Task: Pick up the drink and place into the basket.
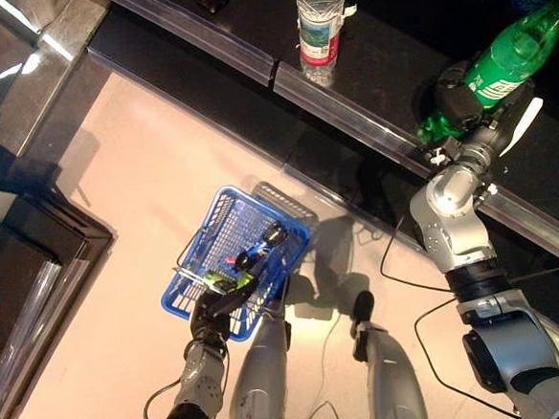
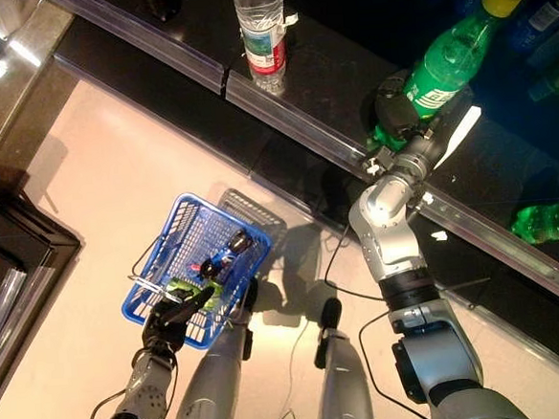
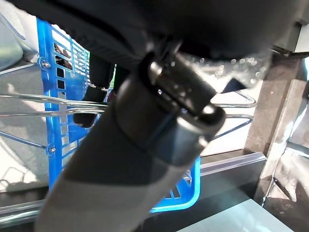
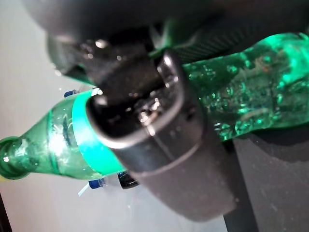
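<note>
- We are gripping the green bottle [image 2: 450, 61] near the shelf's [image 2: 282, 113] front edge with our right hand [image 2: 399, 113].
- Our left hand [image 1: 213, 315] is clasping the blue basket's [image 1: 224, 213] wire handle.
- Next, we judge, comes lifting the bottle clear.

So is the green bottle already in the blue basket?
No, the green bottle is up on the dark shelf with the right hand closed round it, while the blue basket hangs from the left hand.

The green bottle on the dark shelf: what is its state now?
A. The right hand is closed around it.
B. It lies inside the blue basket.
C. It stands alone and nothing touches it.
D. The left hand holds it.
A: the right hand is curled round the green bottle on the dark shelf, and the right wrist view shows the thumb across its body.
</note>
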